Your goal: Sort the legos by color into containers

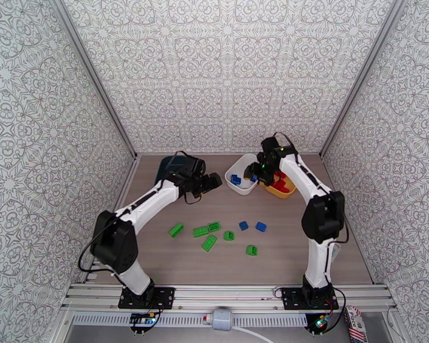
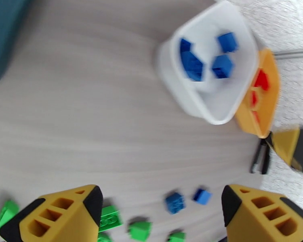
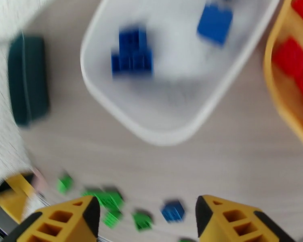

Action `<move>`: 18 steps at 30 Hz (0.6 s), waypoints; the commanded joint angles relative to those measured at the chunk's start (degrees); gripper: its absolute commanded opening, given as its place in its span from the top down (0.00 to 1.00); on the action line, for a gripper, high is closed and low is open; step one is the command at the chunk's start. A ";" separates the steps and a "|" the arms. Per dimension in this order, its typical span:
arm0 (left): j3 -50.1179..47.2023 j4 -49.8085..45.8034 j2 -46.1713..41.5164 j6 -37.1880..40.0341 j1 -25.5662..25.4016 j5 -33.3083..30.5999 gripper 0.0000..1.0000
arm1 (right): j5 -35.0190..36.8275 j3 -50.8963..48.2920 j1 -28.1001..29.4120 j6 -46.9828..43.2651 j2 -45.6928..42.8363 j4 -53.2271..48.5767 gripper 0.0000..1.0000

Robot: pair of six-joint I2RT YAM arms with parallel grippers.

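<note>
Yellow fingers (image 2: pixel 66 214) of our left gripper (image 2: pixel 161 204) sit in the lower corners of its wrist view, spread wide with nothing between them. Our right gripper (image 3: pixel 147 212) is parted and empty too, and the white tub (image 3: pixel 111 97) of blue legos (image 3: pixel 132 53) lies in the upper half of its view. In the overhead view, the yellow tub (image 1: pixel 287 194) at centre right holds red legos (image 1: pixel 279 183), and the teal tub (image 1: pixel 167 164) sits left of centre. Green legos (image 1: pixel 209 242) and two blue ones (image 1: pixel 243 225) lie loose on the table (image 1: pixel 186 270), below centre.
</note>
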 commanded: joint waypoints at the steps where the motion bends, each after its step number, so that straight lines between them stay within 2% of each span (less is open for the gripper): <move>1: -3.82 -3.74 -4.01 0.91 -1.94 -6.36 0.15 | 5.39 -7.69 4.62 -4.68 -3.04 -2.04 0.32; 5: -8.61 -4.73 -6.93 -0.29 -5.08 -9.02 0.15 | 7.13 -14.89 9.25 -5.03 -3.10 0.05 0.32; 9: -14.50 -3.30 -9.35 -4.06 -7.79 -9.66 0.15 | 9.60 -17.66 12.61 -5.10 -1.87 0.48 0.30; 14: -19.51 -1.85 -11.36 -7.94 -10.08 -10.19 0.15 | 10.88 -17.48 14.57 -5.58 1.65 0.53 0.30; 18: -20.03 -2.03 -11.51 -8.45 -9.99 -9.92 0.15 | 10.94 -16.46 15.09 -6.24 4.59 0.48 0.36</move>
